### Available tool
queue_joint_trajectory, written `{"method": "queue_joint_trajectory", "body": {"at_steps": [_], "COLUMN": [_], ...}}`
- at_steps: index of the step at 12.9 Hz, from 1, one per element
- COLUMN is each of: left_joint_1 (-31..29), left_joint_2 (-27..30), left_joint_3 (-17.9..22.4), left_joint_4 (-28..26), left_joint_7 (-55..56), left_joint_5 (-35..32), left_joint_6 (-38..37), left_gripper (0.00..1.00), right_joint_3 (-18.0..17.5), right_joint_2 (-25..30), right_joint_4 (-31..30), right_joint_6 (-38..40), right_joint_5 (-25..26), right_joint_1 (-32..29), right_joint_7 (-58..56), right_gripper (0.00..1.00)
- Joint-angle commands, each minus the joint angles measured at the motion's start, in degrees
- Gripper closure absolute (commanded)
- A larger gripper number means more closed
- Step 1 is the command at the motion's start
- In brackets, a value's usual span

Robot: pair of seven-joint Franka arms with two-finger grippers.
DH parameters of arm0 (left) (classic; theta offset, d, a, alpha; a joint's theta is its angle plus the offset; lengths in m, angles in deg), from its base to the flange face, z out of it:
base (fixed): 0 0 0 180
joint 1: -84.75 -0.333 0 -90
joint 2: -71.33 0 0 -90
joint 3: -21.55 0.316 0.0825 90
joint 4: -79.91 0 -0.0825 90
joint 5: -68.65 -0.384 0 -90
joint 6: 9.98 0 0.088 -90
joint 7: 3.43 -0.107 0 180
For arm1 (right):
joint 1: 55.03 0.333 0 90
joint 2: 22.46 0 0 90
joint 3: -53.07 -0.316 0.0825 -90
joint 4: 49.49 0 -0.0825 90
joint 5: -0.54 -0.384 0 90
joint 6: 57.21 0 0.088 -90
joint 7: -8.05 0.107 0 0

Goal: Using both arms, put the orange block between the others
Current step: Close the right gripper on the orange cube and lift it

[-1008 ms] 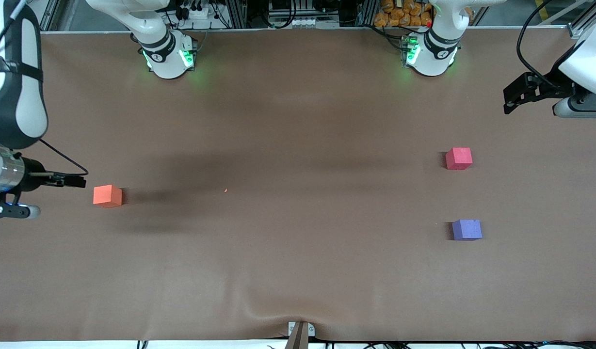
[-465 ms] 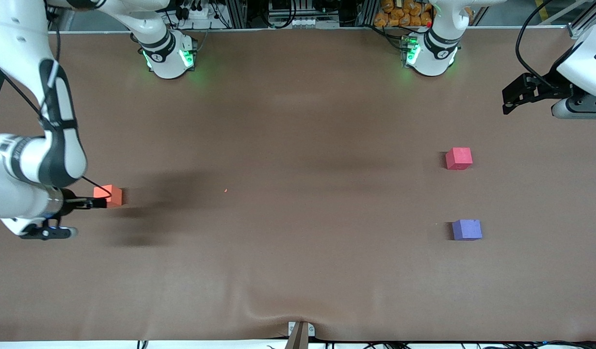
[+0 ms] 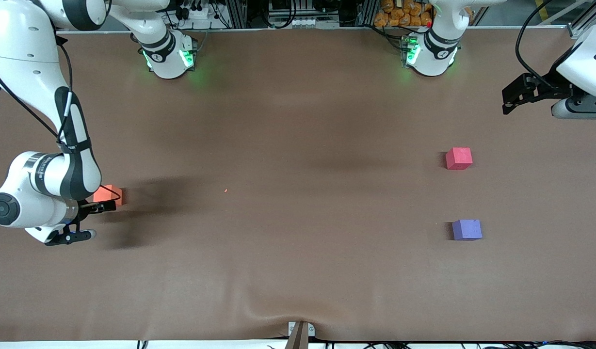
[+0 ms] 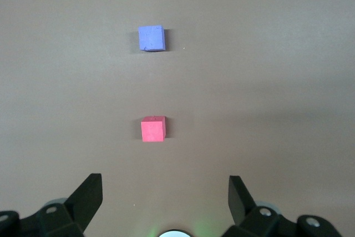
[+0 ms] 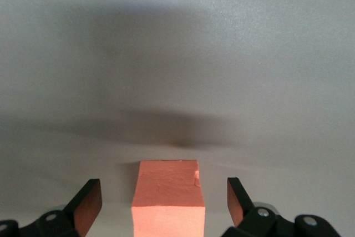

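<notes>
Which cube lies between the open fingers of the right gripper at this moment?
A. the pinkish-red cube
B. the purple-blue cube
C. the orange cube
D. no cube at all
C: in the right wrist view the orange cube sits between the two spread fingers of the right gripper, not yet clamped, while the pinkish-red cube and the purple-blue cube rest toward the left arm's end of the table.

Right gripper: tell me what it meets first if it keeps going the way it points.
Probably the orange block. It sits on the table between the right gripper's open fingers, not yet gripped; depth is hard to judge.
</notes>
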State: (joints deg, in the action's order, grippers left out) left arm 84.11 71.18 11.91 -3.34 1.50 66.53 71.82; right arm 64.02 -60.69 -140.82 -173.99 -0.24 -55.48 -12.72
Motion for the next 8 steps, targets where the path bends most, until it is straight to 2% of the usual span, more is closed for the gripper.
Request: {"method": "queue_joint_trajectory", "body": {"at_steps": [1,8], "left_joint_1": [0.0,0.0], "left_joint_2": [0.1,-0.3], "left_joint_3": [-0.1,-0.1], "left_joint_4": [0.2,0.2], "left_joint_7": [1.0,1.0], "left_joint_5": [0.8,0.5], "left_joint_6": [-0.4,-0.4], "left_gripper": [0.00,0.00], "right_joint_3": [-0.7,-0.7], "right_joint_2": [-0.6,-1.8], "right_joint_4": [0.4,-1.1], "right_joint_6": [0.3,0.4], "right_joint_5": [0.2,0.2], "right_joint_1": [-1.1,-1.9], "right_joint_7": [-1.9,-4.0], "right_gripper": [0.00,0.02]}}
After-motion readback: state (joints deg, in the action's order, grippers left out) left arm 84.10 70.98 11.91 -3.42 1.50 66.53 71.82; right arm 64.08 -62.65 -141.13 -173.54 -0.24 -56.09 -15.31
